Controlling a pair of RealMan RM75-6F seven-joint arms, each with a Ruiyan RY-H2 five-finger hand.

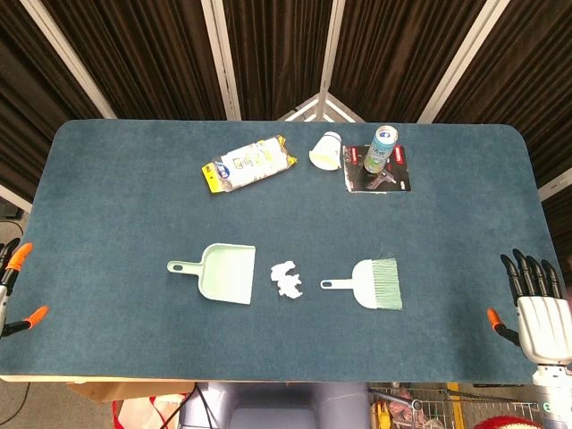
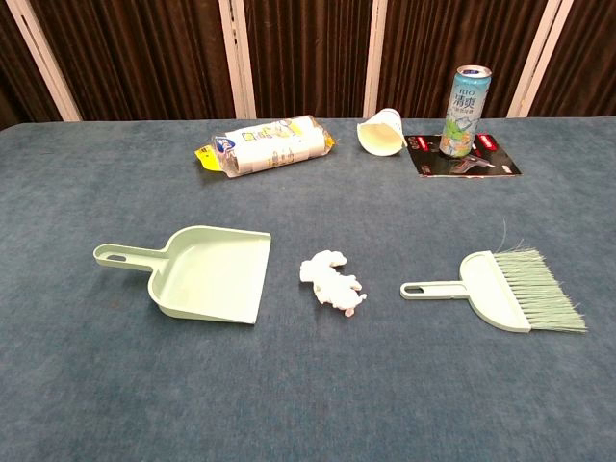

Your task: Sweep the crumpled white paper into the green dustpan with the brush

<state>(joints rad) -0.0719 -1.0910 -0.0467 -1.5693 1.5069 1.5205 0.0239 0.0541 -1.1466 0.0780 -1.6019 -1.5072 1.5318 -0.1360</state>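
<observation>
The pale green dustpan [image 1: 219,273] [image 2: 207,274] lies flat at the table's middle, handle pointing left and mouth facing right. Just right of its mouth sits the crumpled white paper [image 1: 287,278] [image 2: 332,281]. Further right lies the green brush [image 1: 371,284] [image 2: 510,289], handle toward the paper and bristles to the right. My right hand [image 1: 536,304] hovers at the table's right front corner, fingers straight and apart, holding nothing. My left hand [image 1: 13,286] shows only partly at the left edge, its fingers spread and empty. Neither hand appears in the chest view.
At the back of the table lie a pack of paper cups and a tipped white paper cup [image 1: 326,150] [image 2: 382,132]. A drink can [image 1: 382,147] [image 2: 464,111] stands on a black packet [image 1: 377,170] [image 2: 467,154].
</observation>
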